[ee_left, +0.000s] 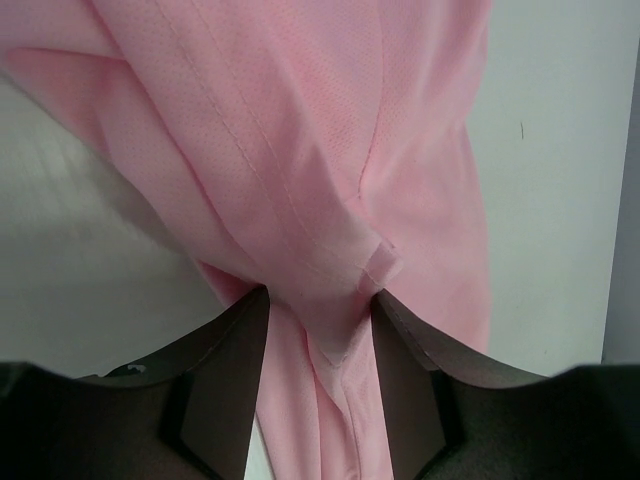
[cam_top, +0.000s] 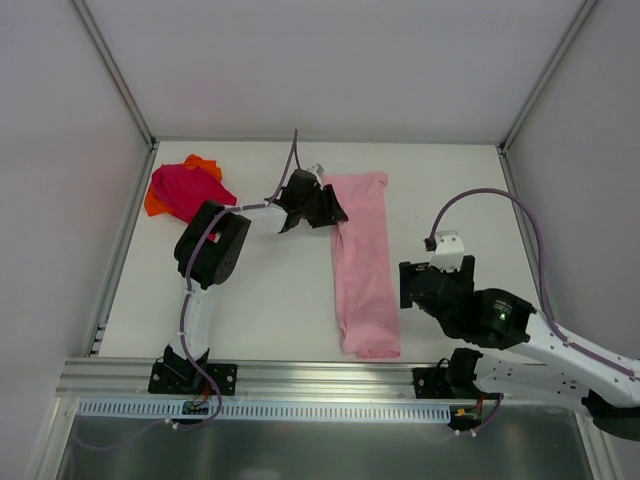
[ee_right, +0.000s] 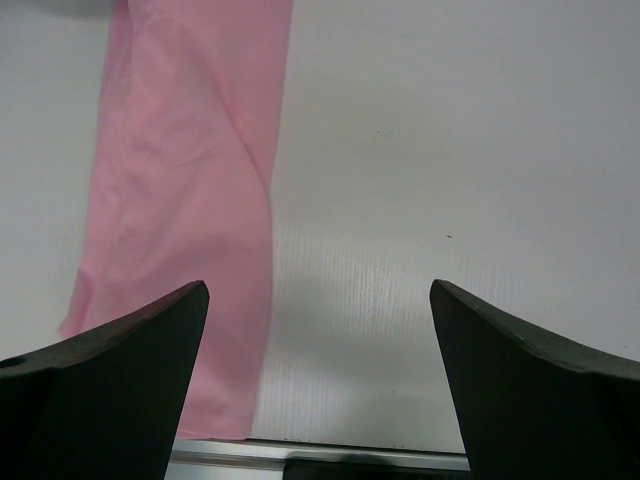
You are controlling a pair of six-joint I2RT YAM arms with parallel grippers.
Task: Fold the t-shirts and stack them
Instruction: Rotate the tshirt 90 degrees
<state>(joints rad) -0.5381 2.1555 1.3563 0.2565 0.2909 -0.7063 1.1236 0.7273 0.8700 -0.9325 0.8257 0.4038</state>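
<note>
Left claw [ee_left: 318, 300] is clamped on the pink shirt [cam_top: 362, 265] at its far left corner. Right claw [ee_right: 320, 290] hangs wide apart and empty, just right of the near end. The shirt lies as a long strip mid-way across the counter [cam_top: 270, 300], with the magenta shirt [cam_top: 185, 190] and orange shirt [cam_top: 205, 165] heaped far left. Looks like mid-fold. Next, the strip wants halving end to end, so the right claw needs the near edge.

Dark wedge-fingered left gripper [ee_left: 320, 295] and right gripper [ee_right: 318, 288], black joints [cam_top: 212, 248], white links [cam_top: 555, 345], purple cables [cam_top: 520, 205], black base plates [cam_top: 193, 378] on the silver aluminium rail [cam_top: 320, 374].
</note>
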